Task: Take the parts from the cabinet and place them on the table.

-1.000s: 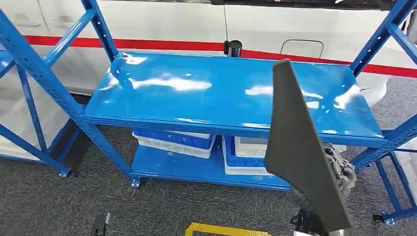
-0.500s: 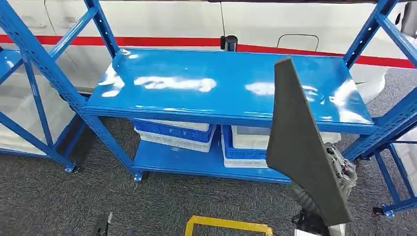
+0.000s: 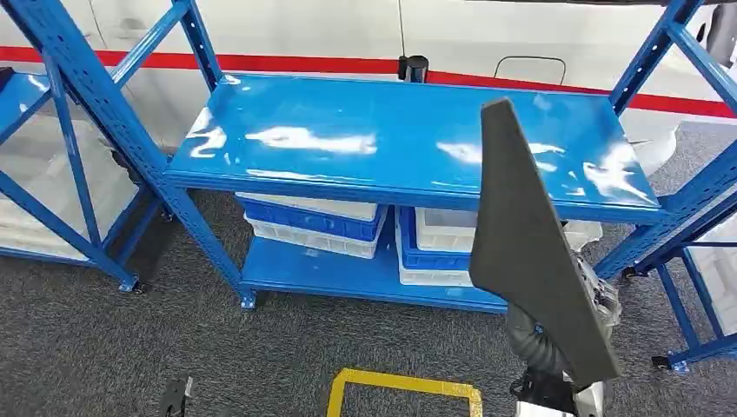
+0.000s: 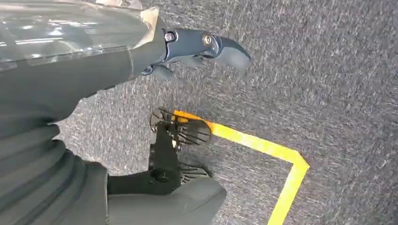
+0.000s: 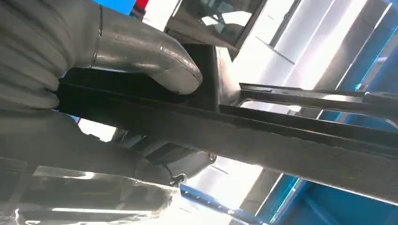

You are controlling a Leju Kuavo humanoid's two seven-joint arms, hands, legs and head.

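The right hand (image 5: 141,70) is holding a big dark grey part (image 3: 530,252). In the right wrist view its thick thumb is pressing on the part's edge, and the part is running across the picture as a long dark bar. In the head view the part is standing up tall, with its pointed tip at the top. It is in the air in front of the blue rack (image 3: 408,143), over the rack's right side, and it is not touching the shelf.

The left hand (image 4: 197,47) is holding nothing. Its fingers are wide apart and it is hanging over the grey carpet (image 4: 328,70), near a yellow line (image 4: 263,145) on the floor.

Blue and white bins (image 3: 313,226) are sitting on the low shelf of the rack. A white wall with a red stripe (image 3: 304,62) is standing behind it.
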